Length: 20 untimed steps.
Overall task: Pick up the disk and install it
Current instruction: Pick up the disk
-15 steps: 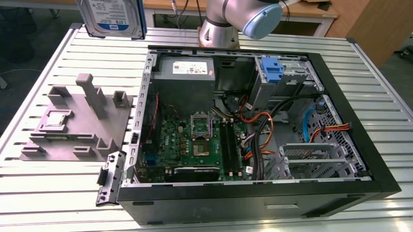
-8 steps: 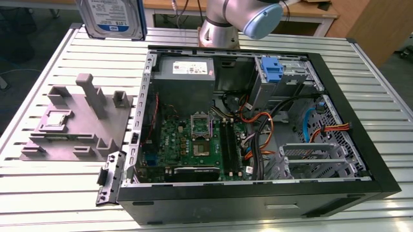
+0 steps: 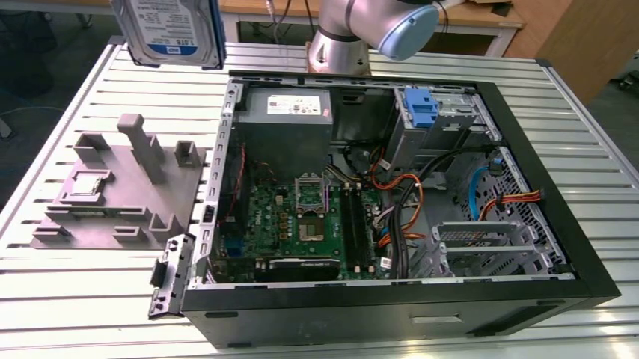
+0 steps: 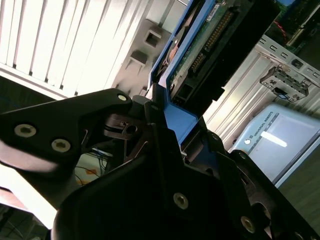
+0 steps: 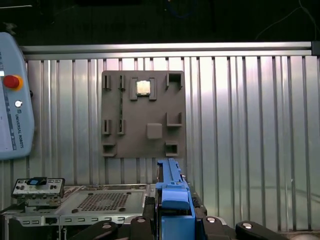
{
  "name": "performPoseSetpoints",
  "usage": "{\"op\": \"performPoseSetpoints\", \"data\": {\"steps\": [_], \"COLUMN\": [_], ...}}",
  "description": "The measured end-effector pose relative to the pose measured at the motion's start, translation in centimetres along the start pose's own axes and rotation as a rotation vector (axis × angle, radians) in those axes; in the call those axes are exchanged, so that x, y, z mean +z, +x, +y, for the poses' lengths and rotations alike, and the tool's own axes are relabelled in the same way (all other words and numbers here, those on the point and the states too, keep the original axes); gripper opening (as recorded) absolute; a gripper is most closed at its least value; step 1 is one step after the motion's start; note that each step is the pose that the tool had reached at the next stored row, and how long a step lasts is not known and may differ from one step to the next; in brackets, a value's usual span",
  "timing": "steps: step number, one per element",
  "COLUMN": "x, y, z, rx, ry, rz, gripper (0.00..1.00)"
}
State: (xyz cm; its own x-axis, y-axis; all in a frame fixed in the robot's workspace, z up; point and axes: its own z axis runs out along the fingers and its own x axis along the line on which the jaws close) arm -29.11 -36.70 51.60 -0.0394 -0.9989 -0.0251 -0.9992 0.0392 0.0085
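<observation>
Now, disk: you have it lifted off the surface, at 11 o'clock in the exterior view. Its label face is turned to that camera and its upper part is cut by the frame edge. It hangs toward 10 o'clock from the case, apart from it and outside its walls.
End effector: clenched on the disk. In the second wrist view your black fingers close on the blue rail from both sides, and the disk's green circuit side runs out beyond them. In the first wrist view the rail juts out from between them.
Arm: at 12 o'clock in the exterior view, beyond the case's far wall.
Case: open, lying on its side, filling the exterior view from the centre out to 4 o'clock.
Power supply: grey box in the case's 11 o'clock corner.
Bracket: bare blue plastic, in the bay at the case's 1 o'clock.
Board: green, toward the case's 7 o'clock.
Fixture: grey, at 9 o'clock in the exterior view, just beside the case.
Chip: sits in one fixture pocket in the first wrist view.
Pendant: pale, with a red button, near the fixture.
Surface: slatted metal, carrying your case and fixture.
</observation>
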Motion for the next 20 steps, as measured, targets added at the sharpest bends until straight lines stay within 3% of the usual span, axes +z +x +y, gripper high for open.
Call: {"op": "performPoseSetpoints", "data": {"steps": [12,16,20], "x": [-0.05,-0.06,-0.06], "y": [2.08,2.32,2.34], "z": [-0.10,-0.22,-0.82], "rx": [0.004,0.004,0.004], "ry": [0.0004,0.0003,0.0004], "rz": [0.0049,0.0055,0.0055], "gripper": [0.36,0.36,0.36]}}
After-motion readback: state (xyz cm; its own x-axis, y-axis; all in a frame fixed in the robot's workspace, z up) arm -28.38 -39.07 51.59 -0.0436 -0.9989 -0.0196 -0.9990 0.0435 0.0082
